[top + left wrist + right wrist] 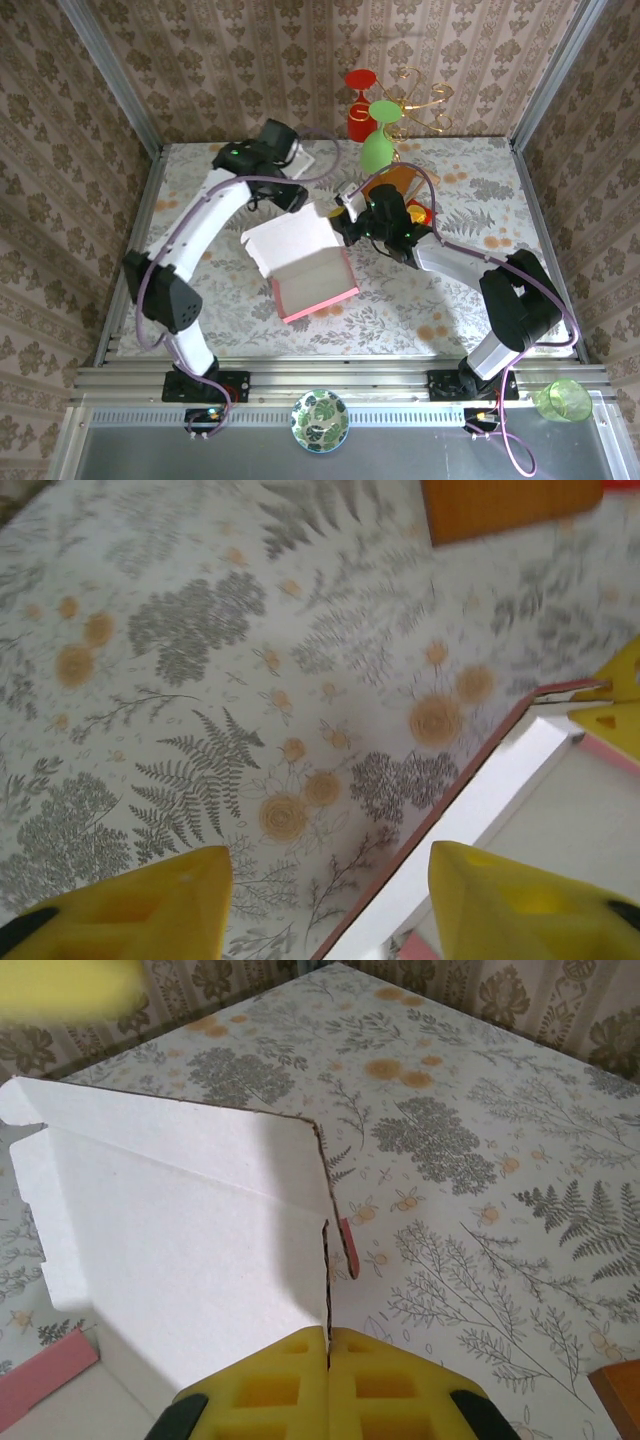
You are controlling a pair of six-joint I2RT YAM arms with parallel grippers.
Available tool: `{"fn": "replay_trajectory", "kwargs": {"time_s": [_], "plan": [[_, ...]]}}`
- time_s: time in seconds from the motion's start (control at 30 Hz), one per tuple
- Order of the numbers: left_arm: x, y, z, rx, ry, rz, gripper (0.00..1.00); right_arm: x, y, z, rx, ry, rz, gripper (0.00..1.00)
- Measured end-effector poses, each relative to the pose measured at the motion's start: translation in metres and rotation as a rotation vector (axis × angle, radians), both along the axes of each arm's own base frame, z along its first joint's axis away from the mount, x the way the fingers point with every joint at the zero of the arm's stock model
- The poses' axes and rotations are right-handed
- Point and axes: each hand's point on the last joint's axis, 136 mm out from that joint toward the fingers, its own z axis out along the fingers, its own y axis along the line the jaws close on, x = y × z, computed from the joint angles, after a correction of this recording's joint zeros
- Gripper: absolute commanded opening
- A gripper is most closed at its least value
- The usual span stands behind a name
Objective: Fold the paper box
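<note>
Yellow pads of right gripper [328,1360] seen pressed together, pinching side edge of raised white lid flap [180,1230] of paper box [312,272]. Box located mid-table [400,315]; pink tray already formed, lid held half upright. Left gripper [330,920] positioned beside box's far edge, jaws spread, nothing gripped, box rim lying below them. Step judged: closing of lid. Next move judged to require lid lowered over tray, tuck flap guided inside front wall.

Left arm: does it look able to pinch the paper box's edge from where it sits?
Probably not. The left gripper is open and an edge of the paper box runs below, not between, its fingers; the right gripper, shut on a flap, sits off to one side.
</note>
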Motion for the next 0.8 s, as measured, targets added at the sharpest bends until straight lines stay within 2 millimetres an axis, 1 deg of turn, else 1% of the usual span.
{"fn": "replay_trajectory", "kwargs": {"time_s": [0.07, 0.13, 0.17, 0.2, 0.27, 0.3, 0.37, 0.47, 0.53, 0.67, 0.8], "plan": [[-0.004, 0.021, 0.016, -0.100, -0.008, 0.097, 0.58, 0.002, -0.002, 0.000, -0.001, -0.007, -0.012, 0.00], [-0.010, 0.044, 0.021, -0.160, 0.004, 0.178, 0.60, 0.003, -0.004, 0.000, -0.003, -0.011, -0.022, 0.00], [-0.015, 0.058, 0.019, -0.182, 0.018, 0.221, 0.61, 0.004, -0.005, 0.000, -0.003, -0.015, -0.026, 0.00], [-0.019, 0.070, 0.015, -0.199, 0.036, 0.258, 0.61, 0.005, -0.006, 0.000, -0.003, -0.017, -0.030, 0.00], [-0.029, 0.091, -0.005, -0.234, 0.109, 0.328, 0.61, 0.007, -0.007, 0.001, -0.001, -0.024, -0.037, 0.00], [-0.034, 0.097, -0.017, -0.249, 0.151, 0.356, 0.61, 0.008, -0.008, 0.002, 0.000, -0.028, -0.041, 0.00], [-0.047, 0.108, -0.047, -0.275, 0.252, 0.412, 0.62, 0.009, -0.009, 0.002, 0.001, -0.033, -0.044, 0.00], [-0.066, 0.107, -0.081, -0.315, 0.381, 0.455, 0.62, 0.010, -0.010, 0.002, -0.001, -0.036, -0.053, 0.00], [-0.074, 0.101, -0.092, -0.351, 0.436, 0.473, 0.62, 0.011, -0.011, 0.002, 0.000, -0.038, -0.059, 0.00], [-0.083, 0.094, -0.095, -0.419, 0.453, 0.500, 0.62, 0.012, -0.011, 0.003, 0.002, -0.046, -0.064, 0.00], [-0.086, 0.086, -0.095, -0.442, 0.436, 0.496, 0.61, 0.012, -0.011, 0.004, 0.004, -0.049, -0.065, 0.00]]}}
